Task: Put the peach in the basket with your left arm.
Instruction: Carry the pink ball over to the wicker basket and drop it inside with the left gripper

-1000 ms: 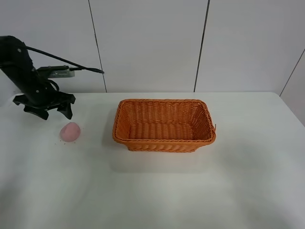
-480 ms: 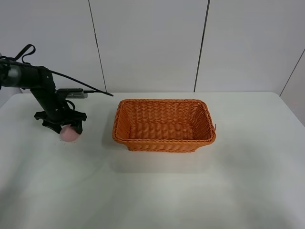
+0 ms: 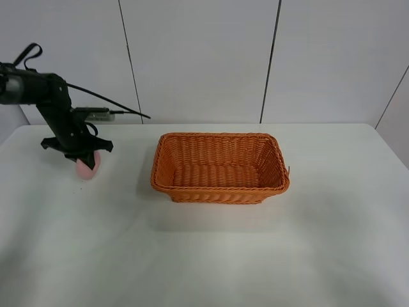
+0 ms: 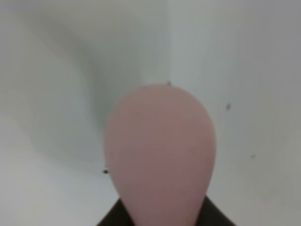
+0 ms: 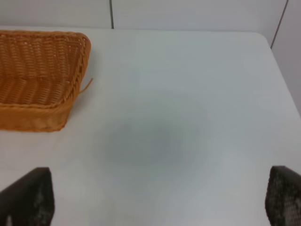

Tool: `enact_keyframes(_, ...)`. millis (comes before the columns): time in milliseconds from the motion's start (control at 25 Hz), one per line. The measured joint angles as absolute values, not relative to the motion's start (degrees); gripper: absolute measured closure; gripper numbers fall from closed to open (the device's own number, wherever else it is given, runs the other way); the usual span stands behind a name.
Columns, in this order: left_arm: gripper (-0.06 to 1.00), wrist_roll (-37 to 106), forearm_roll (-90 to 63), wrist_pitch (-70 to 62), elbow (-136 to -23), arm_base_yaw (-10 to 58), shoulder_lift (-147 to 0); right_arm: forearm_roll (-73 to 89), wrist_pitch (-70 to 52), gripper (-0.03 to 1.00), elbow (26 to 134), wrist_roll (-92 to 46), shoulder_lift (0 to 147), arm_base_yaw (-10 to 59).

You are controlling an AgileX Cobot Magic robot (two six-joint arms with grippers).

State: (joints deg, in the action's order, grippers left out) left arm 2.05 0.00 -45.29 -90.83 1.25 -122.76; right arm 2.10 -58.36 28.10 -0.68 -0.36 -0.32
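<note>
One pale-pink peach (image 3: 86,170) sits clamped in the left claw (image 3: 85,160) at the far left of the white desk (image 3: 211,256), well left of the orange basket (image 3: 220,190); the right claw (image 5: 155,200) hangs spread wide apart.

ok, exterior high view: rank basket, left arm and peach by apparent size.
1. basket: largest by far.
2. left arm: only the stretch in frame counts, since the left edge cuts it off.
3. peach: smallest, with its top hidden by the left gripper.
</note>
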Motion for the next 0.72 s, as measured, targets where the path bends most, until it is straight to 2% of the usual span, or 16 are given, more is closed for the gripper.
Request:
enact_keyframes(280,0.88,1.49,0.45,-61.38,-105.05,4.48,-115.59,2.10,-58.36,0.27,28.10,-0.68,-0.36,-0.32)
enact_keyframes(440,0.88,1.38,0.50,-64.78,-109.32,12.24,-115.57,2.10,-58.36,0.27,28.10,-0.68,-0.36,-0.32)
enact_keyframes(720,0.89,0.00,-0.60,-59.96,-112.31,28.42,-122.05,2.10,-58.36,0.27,28.10,-0.68,-0.36,-0.32)
